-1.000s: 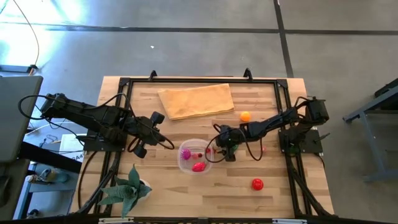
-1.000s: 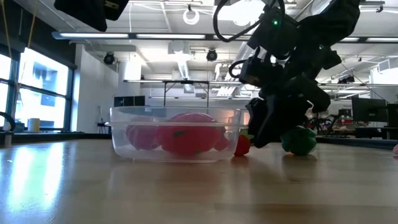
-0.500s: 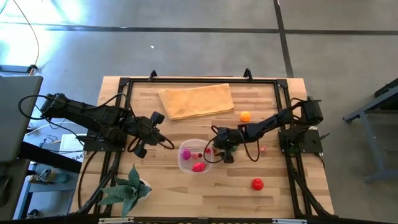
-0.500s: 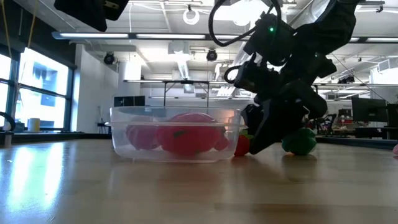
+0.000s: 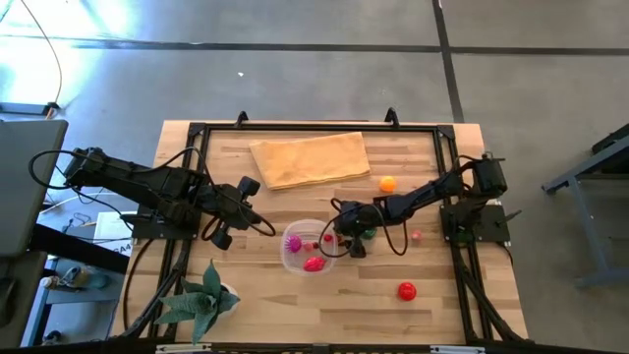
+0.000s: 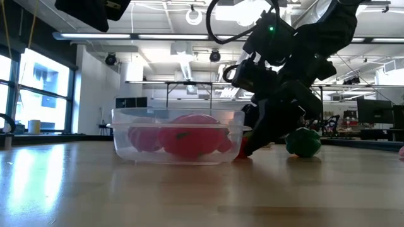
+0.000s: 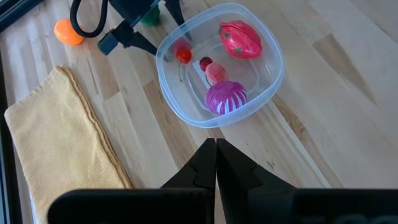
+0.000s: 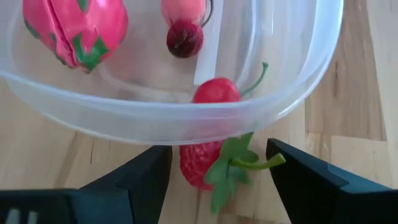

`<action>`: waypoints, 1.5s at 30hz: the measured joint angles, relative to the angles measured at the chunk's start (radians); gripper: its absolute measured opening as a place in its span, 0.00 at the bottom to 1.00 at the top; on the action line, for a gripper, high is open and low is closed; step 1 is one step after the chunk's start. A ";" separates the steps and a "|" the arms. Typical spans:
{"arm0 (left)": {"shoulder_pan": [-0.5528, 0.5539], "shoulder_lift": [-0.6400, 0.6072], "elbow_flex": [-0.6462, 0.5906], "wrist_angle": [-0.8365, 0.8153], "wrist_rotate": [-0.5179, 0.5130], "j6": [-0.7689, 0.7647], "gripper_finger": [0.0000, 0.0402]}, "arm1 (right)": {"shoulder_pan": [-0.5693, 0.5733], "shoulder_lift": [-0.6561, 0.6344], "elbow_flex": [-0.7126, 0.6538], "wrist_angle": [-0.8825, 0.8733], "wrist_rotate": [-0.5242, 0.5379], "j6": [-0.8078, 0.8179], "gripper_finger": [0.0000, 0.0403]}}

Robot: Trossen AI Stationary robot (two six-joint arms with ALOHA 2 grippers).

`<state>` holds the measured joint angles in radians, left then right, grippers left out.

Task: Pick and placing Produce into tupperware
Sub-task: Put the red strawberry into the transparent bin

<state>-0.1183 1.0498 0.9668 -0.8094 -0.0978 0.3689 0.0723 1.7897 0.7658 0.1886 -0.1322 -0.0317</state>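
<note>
The clear round tupperware (image 5: 295, 260) (image 6: 126, 140) stands mid-table and holds a pink dragon fruit (image 7: 241, 38), a magenta spiky piece (image 7: 226, 98), a small pink piece and a dark cherry (image 8: 184, 38). A red strawberry (image 8: 198, 167) with a green stem lies on the table against the container's right outer wall. My right gripper (image 5: 344, 236) (image 8: 217, 149) is low and open, one finger on either side of the strawberry, with a gap to each. My left gripper (image 7: 216, 162) hangs shut left of the container (image 5: 241, 211).
A green piece (image 6: 304, 142) lies just right of my right gripper. An orange fruit (image 5: 387, 183) is farther back and a red fruit (image 5: 406, 291) nearer. A tan folded cloth (image 5: 310, 157) lies at the far side. A spiky green plant (image 5: 201, 300) is at the near left.
My right gripper has crept toward the table's left, closer to the tupperware's wall, staying low at the table with its fingers around the strawberry. The left arm has kept still.
</note>
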 joint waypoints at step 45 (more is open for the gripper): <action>0.000 0.000 0.000 0.000 0.000 0.000 0.01 | -0.008 -0.204 -0.002 -0.266 0.031 0.001 0.35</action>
<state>-0.1182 1.0496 0.9668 -0.8094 -0.0978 0.3691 0.0639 1.5855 0.7635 -0.0775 -0.1015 -0.0304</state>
